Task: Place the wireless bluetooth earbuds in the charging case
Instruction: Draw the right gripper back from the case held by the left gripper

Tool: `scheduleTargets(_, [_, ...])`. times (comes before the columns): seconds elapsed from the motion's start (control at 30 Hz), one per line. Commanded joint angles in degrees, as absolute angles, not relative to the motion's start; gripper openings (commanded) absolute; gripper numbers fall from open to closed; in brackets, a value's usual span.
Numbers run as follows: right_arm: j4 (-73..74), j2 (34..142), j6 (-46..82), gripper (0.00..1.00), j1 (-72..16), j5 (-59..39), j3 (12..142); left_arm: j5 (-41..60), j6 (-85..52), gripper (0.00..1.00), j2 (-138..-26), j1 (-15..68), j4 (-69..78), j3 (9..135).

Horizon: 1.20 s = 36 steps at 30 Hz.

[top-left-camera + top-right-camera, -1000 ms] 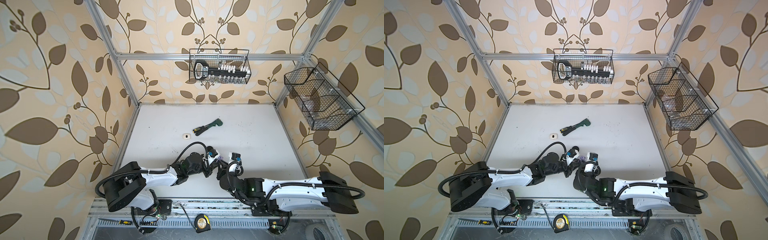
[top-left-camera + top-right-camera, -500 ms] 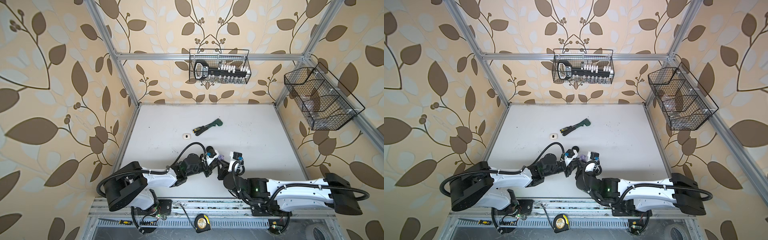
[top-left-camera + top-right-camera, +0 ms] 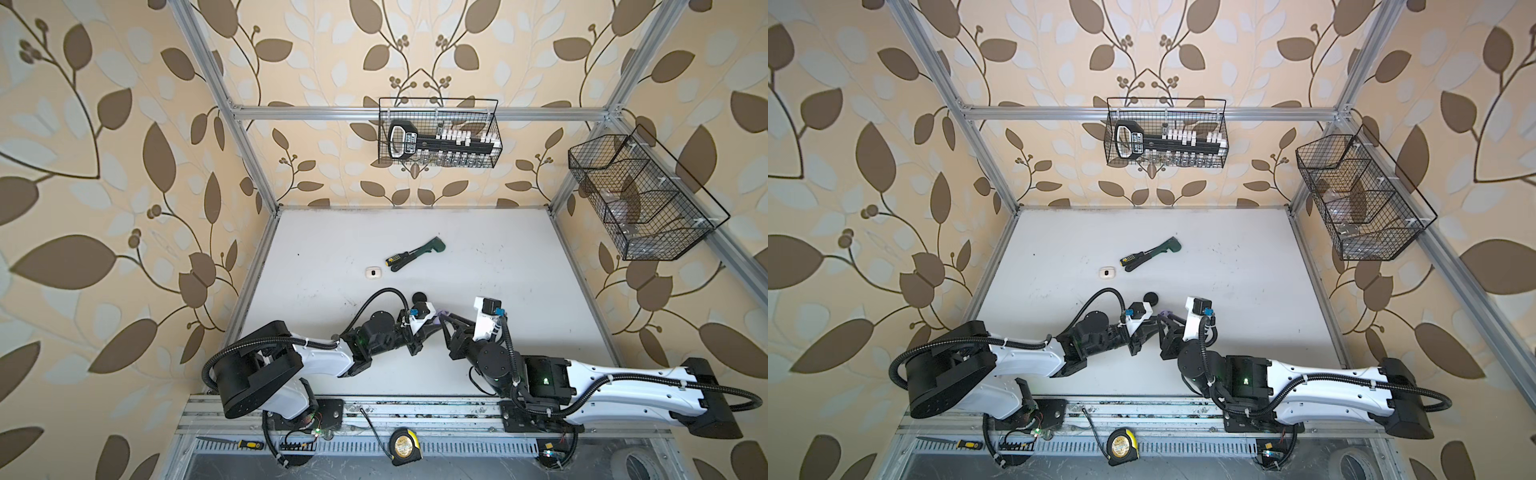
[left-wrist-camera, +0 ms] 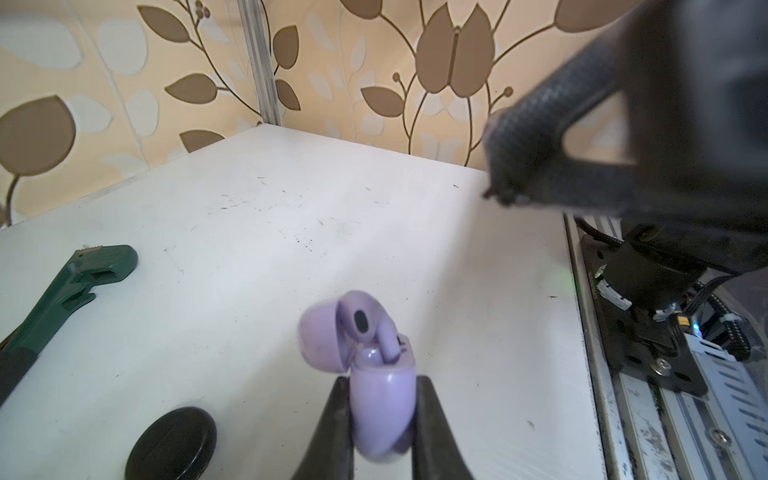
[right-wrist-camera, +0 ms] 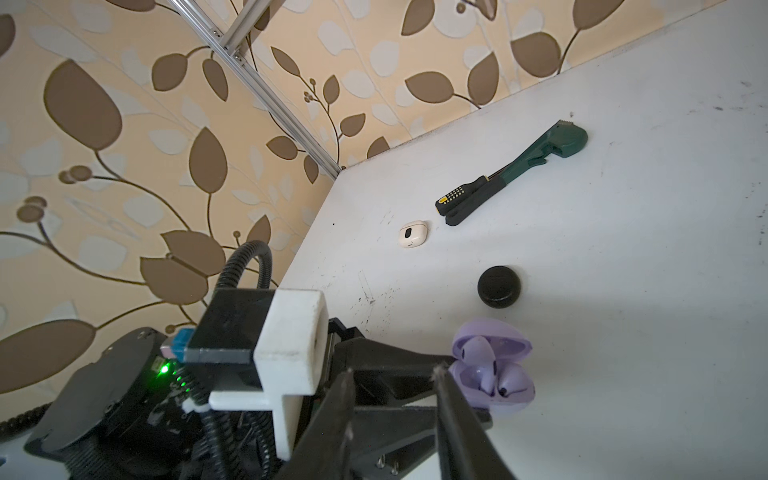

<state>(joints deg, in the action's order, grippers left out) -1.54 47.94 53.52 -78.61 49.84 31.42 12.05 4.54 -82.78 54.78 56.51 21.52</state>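
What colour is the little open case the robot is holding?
The charging case is lilac, clearest in the left wrist view.

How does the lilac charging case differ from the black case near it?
The lilac charging case stands open, lid up, with lilac earbuds inside; the black case is shut. The lilac charging case is clamped in the left gripper; the black case lies free on the table. Both are small, smooth and rounded.
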Motion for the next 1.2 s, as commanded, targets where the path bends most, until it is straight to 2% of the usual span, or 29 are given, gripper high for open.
scheduleTargets(0.0, [-6.3, 46.6, 51.5, 0.33, -78.5, 51.9, 32.8, 15.6, 6.4, 0.00, -84.3, 55.1, 64.5, 20.6])
scheduleTargets(0.2, [-8.9, 47.1, 51.9, 0.31, -73.3, 45.9, 32.2, 18.8, 7.4, 0.00, -87.3, 55.1, 73.1, 18.6])
scheduleTargets(0.47, [-8.2, 47.9, 51.3, 0.29, -72.3, 43.8, 31.8, 19.2, 9.4, 0.00, -92.0, 55.1, 81.2, 17.4])
scheduleTargets(1.17, [-9.1, 47.5, 48.1, 0.26, -70.3, 39.4, 32.5, 20.5, 22.0, 0.00, -91.5, 55.1, 81.3, 17.2])
